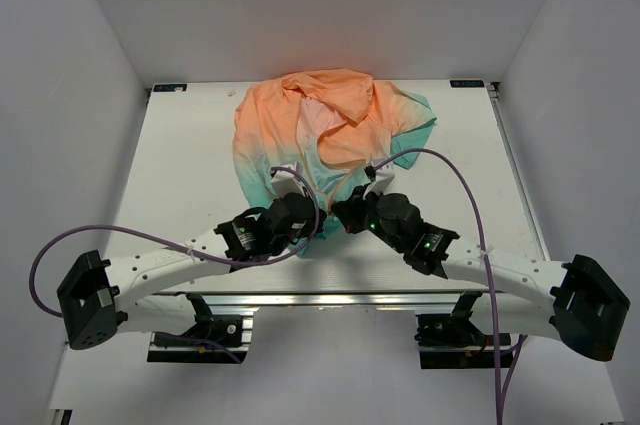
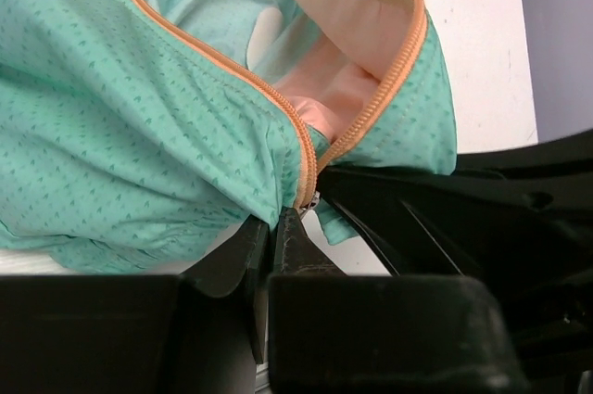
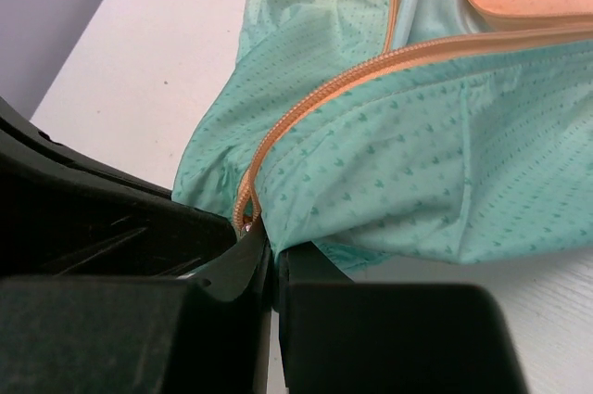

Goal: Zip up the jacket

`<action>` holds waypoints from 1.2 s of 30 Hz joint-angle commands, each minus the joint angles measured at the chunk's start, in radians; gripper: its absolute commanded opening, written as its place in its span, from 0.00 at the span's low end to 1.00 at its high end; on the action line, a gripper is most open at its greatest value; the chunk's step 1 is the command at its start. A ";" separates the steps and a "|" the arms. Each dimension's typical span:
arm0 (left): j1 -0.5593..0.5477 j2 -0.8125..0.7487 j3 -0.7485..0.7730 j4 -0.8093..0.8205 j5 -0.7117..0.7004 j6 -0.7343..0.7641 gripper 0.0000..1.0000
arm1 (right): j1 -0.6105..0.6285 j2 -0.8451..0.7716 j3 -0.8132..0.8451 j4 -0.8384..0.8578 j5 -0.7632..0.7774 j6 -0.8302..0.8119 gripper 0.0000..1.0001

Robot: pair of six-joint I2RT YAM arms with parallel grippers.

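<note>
Your left arm (image 1: 170, 267) and right arm (image 1: 500, 270) are reaching inward from their bases, wrists nearly meeting at the middle. Your left gripper (image 1: 308, 213) and right gripper (image 1: 342, 211) are each pinching the jacket (image 1: 320, 125) at its hem, jaws pressed together.

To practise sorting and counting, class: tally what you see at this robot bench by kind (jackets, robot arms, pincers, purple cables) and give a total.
jacket: 1
robot arms: 2, the left arm and the right arm
pincers: 2, the left pincer and the right pincer, both at the teal hem
purple cables: 2
Total: 7
</note>
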 commanded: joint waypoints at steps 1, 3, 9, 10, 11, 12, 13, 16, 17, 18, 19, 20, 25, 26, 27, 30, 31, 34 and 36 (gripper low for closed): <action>-0.023 -0.014 -0.017 -0.024 0.126 0.095 0.00 | -0.002 -0.008 0.078 0.005 0.088 0.024 0.00; -0.023 -0.009 -0.032 -0.035 0.149 0.097 0.00 | -0.002 -0.012 0.091 -0.027 0.103 0.029 0.00; -0.024 -0.037 -0.106 -0.041 0.210 0.103 0.00 | -0.003 -0.015 0.137 -0.122 0.139 0.032 0.00; -0.024 -0.041 -0.111 -0.049 0.215 0.108 0.00 | -0.003 -0.013 0.145 -0.133 0.139 0.032 0.00; -0.024 -0.046 -0.120 -0.061 0.221 0.117 0.00 | -0.005 -0.012 0.150 -0.142 0.139 0.032 0.00; -0.026 -0.052 -0.121 -0.069 0.229 0.126 0.00 | -0.010 -0.012 0.153 -0.148 0.133 0.027 0.00; -0.027 -0.054 -0.124 -0.081 0.238 0.135 0.00 | -0.010 -0.019 0.151 -0.149 0.126 0.023 0.00; -0.036 -0.045 -0.132 -0.092 0.256 0.169 0.00 | -0.014 -0.030 0.145 -0.156 0.113 0.027 0.00; -0.038 -0.045 -0.134 -0.092 0.259 0.177 0.00 | -0.017 -0.030 0.148 -0.162 0.106 0.029 0.00; -0.038 -0.025 -0.134 -0.101 0.264 0.184 0.00 | -0.017 -0.030 0.150 -0.166 0.103 0.030 0.00; -0.038 0.003 -0.132 -0.104 0.270 0.209 0.00 | -0.019 -0.033 0.147 -0.160 0.096 0.023 0.00; -0.038 0.017 -0.126 -0.108 0.284 0.216 0.00 | -0.020 -0.033 0.142 -0.154 0.073 0.016 0.00; -0.038 0.043 -0.088 -0.092 0.307 0.212 0.00 | -0.020 -0.016 0.121 -0.200 0.053 0.016 0.00; -0.038 0.038 -0.085 -0.087 0.299 0.200 0.00 | -0.020 -0.016 0.116 -0.218 0.048 0.015 0.00; -0.036 0.037 -0.083 -0.082 0.272 0.172 0.00 | -0.020 -0.018 0.107 -0.222 0.039 0.009 0.01; -0.036 0.060 -0.057 -0.075 0.245 0.152 0.00 | -0.020 -0.038 0.055 -0.228 0.013 0.016 0.20; -0.036 0.066 -0.049 -0.070 0.252 0.151 0.00 | -0.020 -0.047 0.044 -0.234 0.017 0.021 0.28; -0.036 0.083 -0.045 -0.059 0.275 0.134 0.00 | -0.020 -0.065 0.018 -0.265 0.008 0.033 0.37; -0.036 0.096 -0.032 -0.076 0.278 0.115 0.00 | -0.020 -0.073 0.018 -0.280 -0.005 0.015 0.45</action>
